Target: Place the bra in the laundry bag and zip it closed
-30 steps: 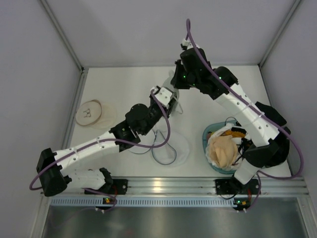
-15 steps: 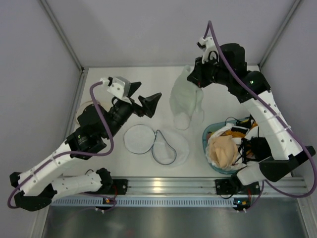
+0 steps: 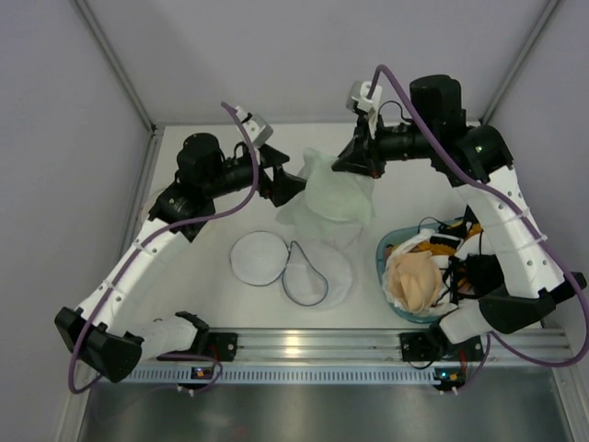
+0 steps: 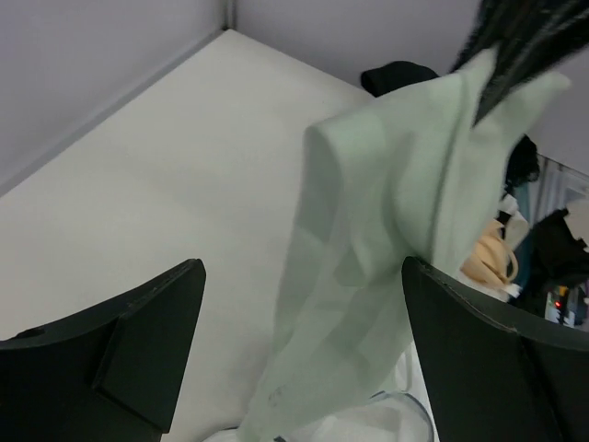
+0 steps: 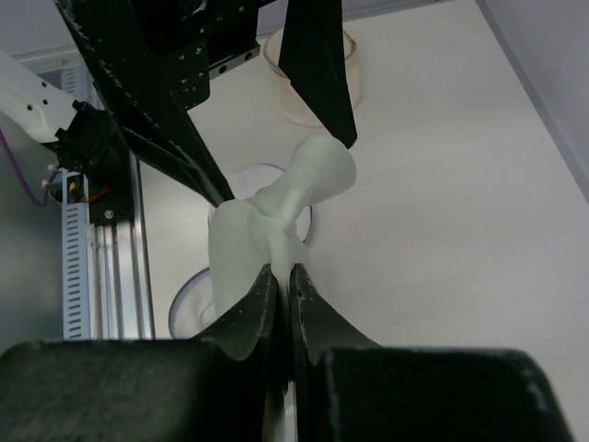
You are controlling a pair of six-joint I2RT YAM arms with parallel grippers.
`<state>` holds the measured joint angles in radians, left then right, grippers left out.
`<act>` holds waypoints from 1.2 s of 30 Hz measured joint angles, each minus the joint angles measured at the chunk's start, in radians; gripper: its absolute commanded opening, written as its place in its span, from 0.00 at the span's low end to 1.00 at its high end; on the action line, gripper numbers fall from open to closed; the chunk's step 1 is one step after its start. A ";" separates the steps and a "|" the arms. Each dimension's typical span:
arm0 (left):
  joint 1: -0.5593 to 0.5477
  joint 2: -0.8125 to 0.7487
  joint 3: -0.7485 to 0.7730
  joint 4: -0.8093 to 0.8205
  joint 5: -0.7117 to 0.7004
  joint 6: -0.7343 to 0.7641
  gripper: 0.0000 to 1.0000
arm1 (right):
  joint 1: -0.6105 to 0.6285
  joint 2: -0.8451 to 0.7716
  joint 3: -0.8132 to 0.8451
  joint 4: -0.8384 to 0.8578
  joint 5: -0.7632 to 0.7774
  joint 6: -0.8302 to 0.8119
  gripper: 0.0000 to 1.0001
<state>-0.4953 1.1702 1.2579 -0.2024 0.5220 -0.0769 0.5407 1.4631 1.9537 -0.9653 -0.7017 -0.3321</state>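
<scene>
My right gripper (image 3: 356, 167) is shut on the top of a pale green, sheer bra (image 3: 336, 195), which hangs in the air over the middle of the table. In the right wrist view the jaws (image 5: 283, 269) pinch a fold of the bra (image 5: 247, 247). My left gripper (image 3: 283, 180) stands open just left of the bra, one finger on each side of its hanging edge (image 4: 368, 276), not touching. The laundry bag (image 3: 276, 261), white mesh with a thin dark hoop, lies flat and open on the table below.
A blue basket (image 3: 382, 254) heaped with beige and other garments stands at the right, beside the right arm's base. A beige round item (image 5: 275, 99) lies at the table's left side. Grey walls close in the table at the left, back and right.
The left gripper has opened wide and turned, beside the bra. The right arm has lifted the bra a little.
</scene>
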 measured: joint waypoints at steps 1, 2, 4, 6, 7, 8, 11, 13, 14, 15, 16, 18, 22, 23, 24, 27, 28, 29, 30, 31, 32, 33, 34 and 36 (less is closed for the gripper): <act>0.000 0.002 0.000 0.000 0.071 0.009 0.94 | 0.000 0.004 0.006 -0.009 -0.031 -0.011 0.00; -0.002 0.001 0.000 0.002 0.113 0.018 0.94 | 0.000 0.006 0.006 -0.010 -0.042 -0.014 0.00; -0.003 0.001 0.000 0.012 0.180 0.036 0.94 | 0.000 0.014 0.008 -0.016 -0.061 -0.019 0.00; -0.003 0.001 0.000 0.015 0.231 0.059 0.94 | 0.000 0.021 0.008 -0.022 -0.063 -0.026 0.00; -0.003 0.001 0.000 0.014 0.245 0.069 0.94 | 0.000 0.022 0.008 -0.024 -0.058 -0.027 0.00; -0.003 0.000 0.001 0.013 0.248 0.080 0.94 | 0.000 0.023 0.008 -0.026 -0.051 -0.029 0.00; -0.003 -0.006 0.001 -0.003 0.243 0.112 0.94 | 0.000 0.023 0.008 -0.024 -0.017 -0.035 0.00; -0.001 -0.016 0.003 -0.019 0.236 0.134 0.94 | 0.000 0.023 0.004 -0.019 -0.001 -0.035 0.00; 0.000 -0.022 0.005 -0.026 0.234 0.139 0.94 | 0.000 0.023 0.003 -0.019 0.004 -0.035 0.00; 0.003 -0.030 0.008 -0.034 0.232 0.146 0.94 | 0.000 0.023 0.002 -0.018 0.007 -0.035 0.00; 0.003 -0.034 0.013 -0.039 0.229 0.151 0.94 | 0.000 0.023 -0.001 -0.016 0.010 -0.035 0.00; 0.004 -0.040 0.028 -0.046 0.222 0.160 0.94 | 0.000 0.021 -0.003 -0.015 0.012 -0.035 0.00; 0.004 -0.031 0.061 -0.049 0.249 0.164 0.94 | 0.000 0.021 -0.003 -0.014 -0.004 -0.035 0.00; 0.004 -0.018 0.074 -0.048 0.256 0.164 0.94 | 0.001 0.021 -0.003 -0.014 -0.011 -0.035 0.00; 0.004 0.000 0.088 -0.047 0.264 0.163 0.94 | 0.002 0.021 -0.003 -0.013 -0.019 -0.035 0.00; 0.004 0.061 0.116 -0.042 0.287 0.159 0.93 | 0.012 0.021 -0.003 -0.008 -0.033 -0.034 0.00; 0.004 0.084 0.122 -0.042 0.301 0.158 0.91 | 0.018 0.021 -0.003 -0.007 -0.036 -0.034 0.00; 0.004 0.106 0.127 -0.041 0.308 0.157 0.91 | 0.025 0.021 -0.003 -0.007 -0.040 -0.034 0.00; 0.003 0.127 0.130 -0.042 0.315 0.156 0.88 | 0.033 0.021 -0.003 -0.007 -0.043 -0.034 0.00; 0.003 0.146 0.132 -0.042 0.322 0.154 0.81 | 0.040 0.021 -0.003 -0.007 -0.048 -0.034 0.00; 0.002 0.164 0.134 -0.042 0.330 0.150 0.70 | 0.047 0.021 -0.003 -0.007 -0.050 -0.034 0.00; 0.002 0.177 0.134 -0.040 0.340 0.145 0.56 | 0.052 0.021 -0.003 -0.008 -0.051 -0.034 0.00; 0.001 0.187 0.134 -0.037 0.352 0.137 0.42 | 0.055 0.021 -0.003 -0.008 -0.050 -0.034 0.00; -0.002 0.196 0.134 -0.030 0.382 0.124 0.00 | 0.057 0.021 -0.003 -0.007 -0.043 -0.034 0.00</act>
<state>-0.4976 1.3666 1.3914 -0.2321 0.9039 0.0467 0.5976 1.4841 1.9503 -0.9726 -0.7452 -0.3664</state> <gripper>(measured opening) 0.310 0.031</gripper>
